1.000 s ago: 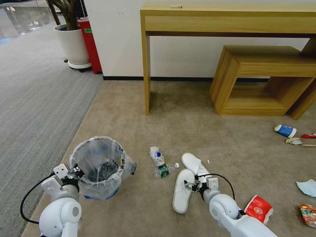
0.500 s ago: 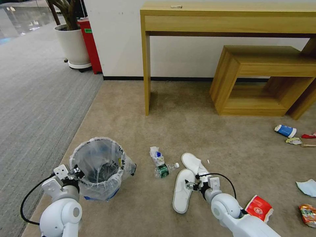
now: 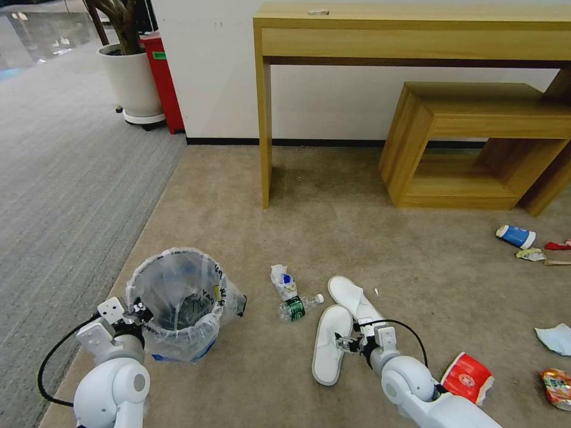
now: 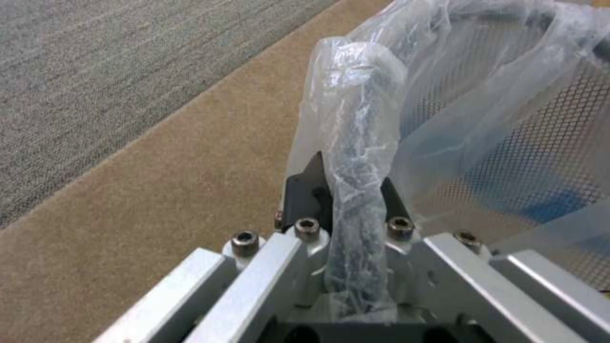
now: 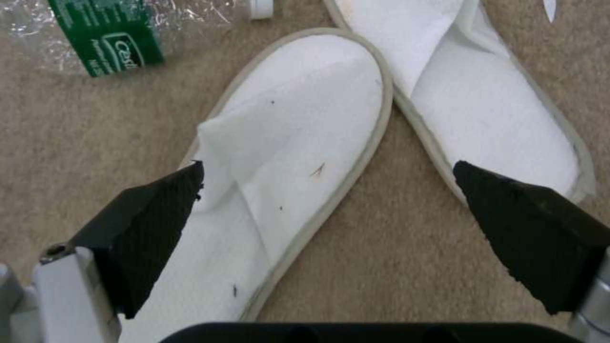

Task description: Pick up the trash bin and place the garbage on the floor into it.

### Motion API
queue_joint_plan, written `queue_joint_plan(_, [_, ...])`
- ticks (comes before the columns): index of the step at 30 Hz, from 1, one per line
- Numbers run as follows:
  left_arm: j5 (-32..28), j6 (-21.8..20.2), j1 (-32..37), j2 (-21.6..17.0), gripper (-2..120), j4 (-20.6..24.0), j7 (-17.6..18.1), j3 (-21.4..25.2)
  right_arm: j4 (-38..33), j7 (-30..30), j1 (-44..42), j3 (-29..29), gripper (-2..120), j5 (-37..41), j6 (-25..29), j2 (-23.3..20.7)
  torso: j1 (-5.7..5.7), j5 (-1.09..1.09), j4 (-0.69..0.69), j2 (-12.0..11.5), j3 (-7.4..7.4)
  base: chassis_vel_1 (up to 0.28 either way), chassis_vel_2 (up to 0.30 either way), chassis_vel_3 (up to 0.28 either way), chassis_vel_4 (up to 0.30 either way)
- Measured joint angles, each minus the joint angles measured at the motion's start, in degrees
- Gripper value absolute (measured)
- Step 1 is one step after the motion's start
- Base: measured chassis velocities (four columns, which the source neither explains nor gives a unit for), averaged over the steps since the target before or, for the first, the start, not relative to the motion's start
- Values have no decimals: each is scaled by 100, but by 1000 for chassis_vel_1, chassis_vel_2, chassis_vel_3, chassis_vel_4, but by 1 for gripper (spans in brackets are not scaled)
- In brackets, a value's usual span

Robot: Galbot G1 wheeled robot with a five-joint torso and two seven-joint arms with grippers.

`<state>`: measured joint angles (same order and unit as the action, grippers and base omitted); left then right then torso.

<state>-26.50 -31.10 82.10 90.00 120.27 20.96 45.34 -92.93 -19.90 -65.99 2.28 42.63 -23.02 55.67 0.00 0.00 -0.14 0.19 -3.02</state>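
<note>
Bins: one trash bin (image 3: pixel 178 303), black mesh with a clear liner, on the tan carpet at the robot's front left.
Left gripper (image 3: pixel 135 313): clamped on the bin's bag-wrapped rim (image 4: pixel 359 157) at its near-left side.
Right gripper (image 3: pixel 347 343): jaws spread wide, low over the near slipper (image 5: pixel 279 171), one pad (image 5: pixel 159 228) at its outer edge and the other beyond it by the second slipper.
Slippers: two, white; the far slipper (image 3: pixel 354 295) angles away, toes touching.
Bottles: one clear bottle (image 3: pixel 297 307) just left of the slippers; its green label (image 5: pixel 108 35) has white writing too small to read.
Other litter: a white-blue packet (image 3: pixel 284 282) touching the bottle; a red-white packet (image 3: pixel 468 376) beside the right arm; a blue-white cup (image 3: pixel 516 236), pale blue mask (image 3: pixel 554 337) and orange wrapper (image 3: pixel 557 387) well to the right.
Surroundings: a tall wooden table (image 3: pixel 410 35) and low wooden bench (image 3: pixel 482 142) against the wall; white plant pot (image 3: pixel 131 83) and red box (image 3: pixel 163 80) far left.
</note>
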Motion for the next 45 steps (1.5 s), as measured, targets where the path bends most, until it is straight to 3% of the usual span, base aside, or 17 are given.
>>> queue_joint_plan(14, [-12, 47, -35, -3, 2, -47, 0, 24, 351, 8, 259, 422, 100, -6, 141, 143, 0, 0, 0, 0, 0, 0, 0, 0, 0])
queue_joint_plan(45, [-11, 103, -27, 7, 2, -60, -17, 19, 470, -18, 443, 493, 100, 14, 226, 113, 0, 0, 0, 0, 0, 0, 0, 0, 0])
